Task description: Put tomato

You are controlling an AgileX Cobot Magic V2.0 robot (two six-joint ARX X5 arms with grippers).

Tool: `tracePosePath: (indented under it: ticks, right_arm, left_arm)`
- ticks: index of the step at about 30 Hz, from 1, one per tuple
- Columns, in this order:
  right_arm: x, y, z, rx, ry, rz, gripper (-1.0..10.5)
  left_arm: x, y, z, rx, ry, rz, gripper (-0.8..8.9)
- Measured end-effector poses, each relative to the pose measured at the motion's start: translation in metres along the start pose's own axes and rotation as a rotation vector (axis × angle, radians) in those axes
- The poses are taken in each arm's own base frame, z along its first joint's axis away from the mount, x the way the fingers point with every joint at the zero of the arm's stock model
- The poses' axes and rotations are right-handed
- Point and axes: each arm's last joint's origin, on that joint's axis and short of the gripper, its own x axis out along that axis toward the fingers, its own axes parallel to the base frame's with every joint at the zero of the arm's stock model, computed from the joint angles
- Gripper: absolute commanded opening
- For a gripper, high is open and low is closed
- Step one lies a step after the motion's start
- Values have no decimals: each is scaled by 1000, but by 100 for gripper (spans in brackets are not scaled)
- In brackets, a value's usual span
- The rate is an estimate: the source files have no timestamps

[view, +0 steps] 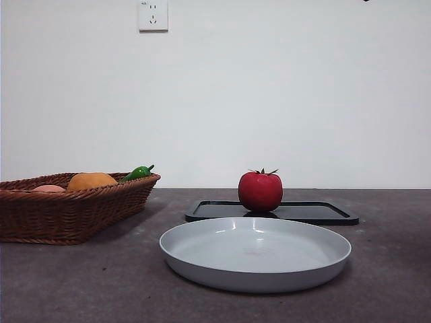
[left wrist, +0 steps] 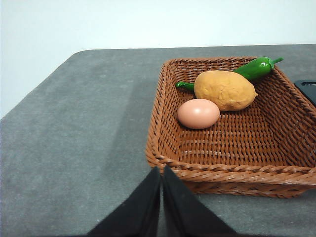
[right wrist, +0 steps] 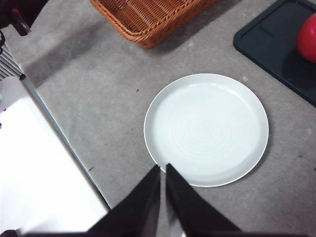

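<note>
Right gripper [right wrist: 162,170] closed above plate [right wrist: 206,129], tomato [view: 260,190] on tray [view: 323,214] — untouched

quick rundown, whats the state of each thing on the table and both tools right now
tomato: upright on the black tray, stem up, not held
black tray: flat behind the plate, holds only the tomato
plate: flat on the table, nothing on it
basket: holds an egg, a potato and a green pepper
left tool: shut, holds nothing, near the basket
right tool: shut, holds nothing, above the plate's edge
</note>
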Motion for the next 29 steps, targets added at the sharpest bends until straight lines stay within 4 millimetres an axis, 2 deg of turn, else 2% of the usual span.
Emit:
tracePosePath:
  ticks: [21, 25, 29]
  right_arm:
    - [-1, 0, 0, 0, -2, -2, 8]
    - [-11, -5, 2, 0, -84, -43, 8]
    - [-34, -15, 7, 12, -269, -147, 8]
  left_arm:
    - [0, 0, 0, -3, 0, 0, 10]
    - [0, 0, 0, -3, 0, 0, 10]
    - [0, 0, 0, -3, 0, 0, 10]
